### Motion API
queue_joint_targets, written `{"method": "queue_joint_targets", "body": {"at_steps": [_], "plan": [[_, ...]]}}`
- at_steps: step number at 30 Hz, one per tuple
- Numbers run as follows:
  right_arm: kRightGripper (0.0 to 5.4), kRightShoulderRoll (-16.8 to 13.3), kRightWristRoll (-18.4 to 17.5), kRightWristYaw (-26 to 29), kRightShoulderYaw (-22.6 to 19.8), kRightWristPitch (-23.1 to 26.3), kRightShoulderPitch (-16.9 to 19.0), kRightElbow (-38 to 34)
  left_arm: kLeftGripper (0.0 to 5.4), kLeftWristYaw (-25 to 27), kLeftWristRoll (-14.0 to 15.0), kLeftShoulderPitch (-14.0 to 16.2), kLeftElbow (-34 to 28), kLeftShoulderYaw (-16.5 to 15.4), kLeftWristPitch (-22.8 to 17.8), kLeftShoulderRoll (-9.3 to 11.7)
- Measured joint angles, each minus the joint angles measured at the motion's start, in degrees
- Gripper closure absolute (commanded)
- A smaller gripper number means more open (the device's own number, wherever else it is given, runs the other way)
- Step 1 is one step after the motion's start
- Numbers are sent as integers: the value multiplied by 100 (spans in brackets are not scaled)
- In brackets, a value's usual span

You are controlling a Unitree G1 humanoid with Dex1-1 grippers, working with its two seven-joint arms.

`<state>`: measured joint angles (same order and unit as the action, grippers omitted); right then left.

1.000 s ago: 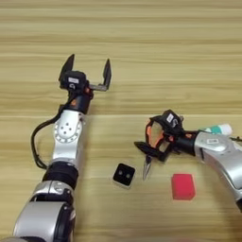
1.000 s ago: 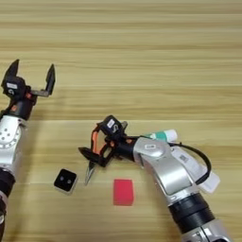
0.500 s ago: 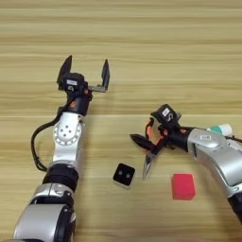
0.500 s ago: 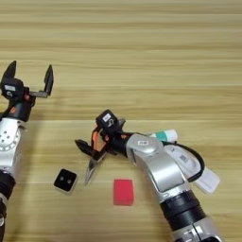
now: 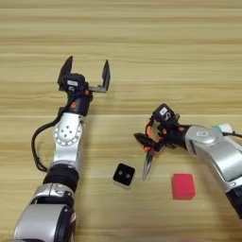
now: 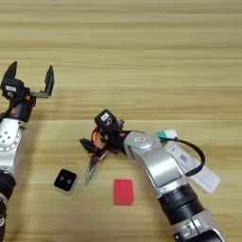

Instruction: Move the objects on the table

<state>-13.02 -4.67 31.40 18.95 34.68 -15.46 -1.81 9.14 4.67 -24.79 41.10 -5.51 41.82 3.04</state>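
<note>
Left eye view: the right gripper (image 5: 150, 142) sits at about 4 o'clock from the pic's centre, on the handles of the pliers (image 5: 148, 162), whose nose points down toward 6 o'clock with its tip on the table (image 5: 142, 47). Fingers are still closing on the orange-and-black handles, so I'd judge the step in hand is the pick of the pliers — grasp not yet made, lift still to come. The black block (image 5: 124, 175) lies just beside the plier tip at its 8 o'clock; the red cube (image 5: 183, 186) is near, at the tip's 4 o'clock. Next move calls for a straight rise before any sideways travel, else the nose could clip the block. The left gripper (image 5: 85, 75) is at 10 o'clock, fingers spread wide, holding nothing, idle, well apart from the work.

Right eye view: same grasp, seen w/ more of the right side. The right gripper (image 6: 100, 142) is closing on the pliers (image 6: 90, 168); the tube (image 6: 189, 160) lies at 3 o'clock from it, partly under the forearm and its cable, white cap end toward 3 o'clock. Red cube (image 6: 123, 191) at 6 o'clock, black block (image 6: 65, 180) at 8 o'clock. Open room: the whole top half, 10 through 2 o'clock, is bare planks — best direction to carry. No table edge shows in either view, so no drop-off risk I can judge. The left gripper (image 6: 29, 85) hangs open at 10 o'clock, near the pic's left border.
</note>
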Motion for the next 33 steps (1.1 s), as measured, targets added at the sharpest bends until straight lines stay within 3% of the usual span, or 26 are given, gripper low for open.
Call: {"method": "queue_joint_targets", "body": {"at_steps": [10, 22, 26, 33], "plan": [[252, -67, -2, -23, -11, 535, -171, -74, 0, -17, -5, -8, 0, 13, 1, -14], [320, -403, 58, 184, 596, 1106, -463, -403, 0, -116, -39, -60, 0, 27, 2, -115], [342, -711, 43, 455, 792, 1108, -399, -613, 0, -118, -41, -60, -1, 25, 1, -143], [375, -1219, -93, 800, 755, 1001, -144, -950, 0, -118, -42, -64, -4, 16, 1, -149]]}}
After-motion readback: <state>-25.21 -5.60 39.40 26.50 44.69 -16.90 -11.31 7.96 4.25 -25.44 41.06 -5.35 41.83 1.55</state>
